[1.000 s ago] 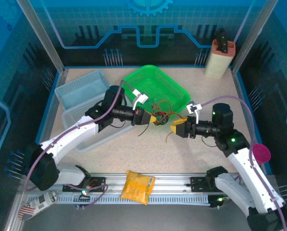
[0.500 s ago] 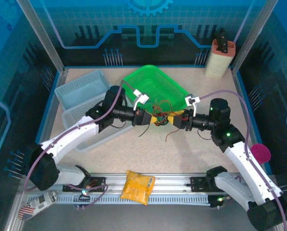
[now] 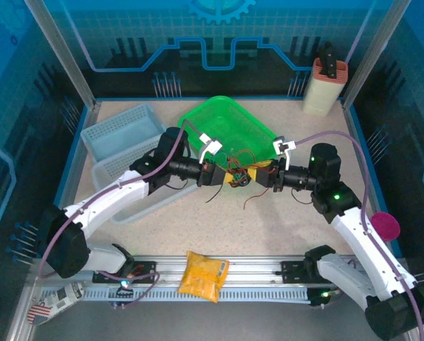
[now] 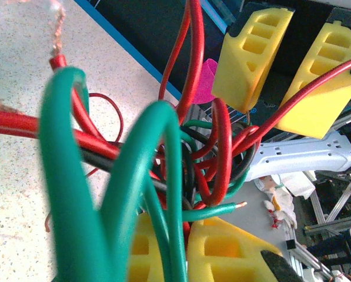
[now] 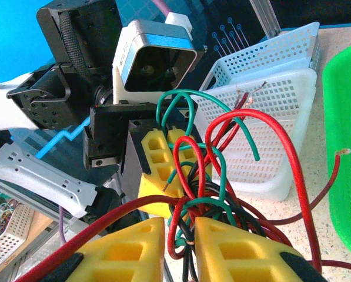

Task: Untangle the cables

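The cables [image 3: 240, 172] hang knotted, none freed, above the middle of the bench [image 3: 268, 229], left gripper [image 3: 228, 177] clenched on them, right gripper [image 3: 261, 179] astride them, its hold unclear.

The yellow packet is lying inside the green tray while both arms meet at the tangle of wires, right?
No. The yellow packet lies on the metal rail at the near edge, between the arm bases, not in the green tray; the top view shows it. The left gripper and right gripper do meet at the cables.
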Controlling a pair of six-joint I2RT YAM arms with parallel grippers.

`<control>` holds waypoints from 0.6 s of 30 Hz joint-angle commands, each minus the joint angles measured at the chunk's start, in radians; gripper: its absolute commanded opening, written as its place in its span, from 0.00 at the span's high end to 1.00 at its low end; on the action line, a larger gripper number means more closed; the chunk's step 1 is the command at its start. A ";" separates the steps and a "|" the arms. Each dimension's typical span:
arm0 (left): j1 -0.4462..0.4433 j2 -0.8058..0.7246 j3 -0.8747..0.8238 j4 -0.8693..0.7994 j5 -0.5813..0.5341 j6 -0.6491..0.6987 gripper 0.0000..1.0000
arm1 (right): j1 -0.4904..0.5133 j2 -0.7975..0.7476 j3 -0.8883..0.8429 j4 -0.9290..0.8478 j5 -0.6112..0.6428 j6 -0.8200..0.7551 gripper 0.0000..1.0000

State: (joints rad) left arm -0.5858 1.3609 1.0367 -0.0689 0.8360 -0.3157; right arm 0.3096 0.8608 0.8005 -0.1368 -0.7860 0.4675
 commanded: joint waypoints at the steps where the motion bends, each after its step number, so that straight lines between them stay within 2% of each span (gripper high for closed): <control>1: -0.009 0.009 0.031 0.039 0.036 -0.021 1.00 | 0.017 0.003 0.027 0.009 -0.015 -0.015 0.79; 10: -0.012 0.002 0.020 0.062 0.028 -0.035 1.00 | 0.019 0.035 0.040 -0.022 -0.023 -0.023 0.81; 15: -0.011 0.004 0.016 0.068 -0.024 -0.070 1.00 | 0.020 0.011 0.040 -0.034 -0.008 -0.044 0.94; 18: -0.011 0.027 0.028 0.071 -0.043 -0.130 1.00 | 0.020 -0.027 0.042 -0.065 0.046 -0.088 1.00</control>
State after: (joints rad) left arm -0.5922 1.3685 1.0374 -0.0380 0.8146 -0.3798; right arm 0.3153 0.8726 0.8131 -0.1688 -0.7773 0.4313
